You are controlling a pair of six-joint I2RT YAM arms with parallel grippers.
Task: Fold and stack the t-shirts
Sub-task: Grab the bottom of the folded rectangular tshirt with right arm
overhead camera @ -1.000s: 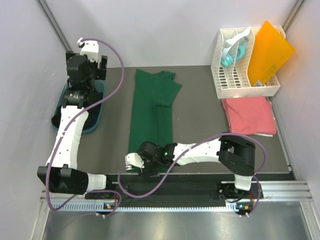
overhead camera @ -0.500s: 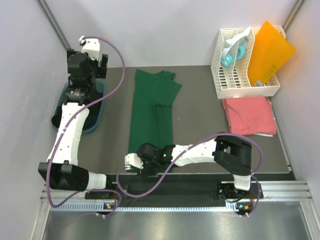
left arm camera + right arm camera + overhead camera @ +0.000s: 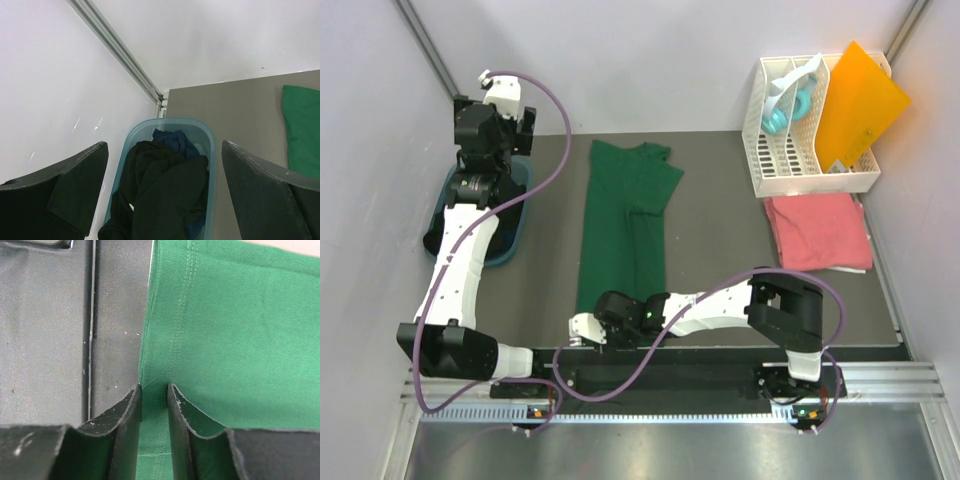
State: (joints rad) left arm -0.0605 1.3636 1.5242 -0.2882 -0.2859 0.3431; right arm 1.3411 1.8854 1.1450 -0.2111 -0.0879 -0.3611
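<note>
The dark green t-shirt (image 3: 625,230) was laid flat as a long, narrow folded strip on the grey matte surface (image 3: 720,260), stretching away from the right pincer (image 3: 584,327) toward the far wall. Its cloth was a smooth, fine knit, and a double row of stitching was seen along the hem. At the shirt's near corner a small raised fold of that hem lay within the right pincer, whose dark, scuffed fingers (image 3: 125,412) were still closing upon it.

The coral pink t-shirt (image 3: 818,230) was folded into a soft rectangle, well apart from the right pincer, to its right and farther back. Just behind that shirt stood a white slotted plastic rack (image 3: 800,165), with a stiff orange sheet (image 3: 860,100) leaned in it.

The left pincer (image 3: 164,146) was held wide open, with nothing between its flat black fingers. Directly beneath it, a rounded, translucent teal tub (image 3: 209,137) was heaped with crumpled dark shirts (image 3: 160,190), black and dark blue.
</note>
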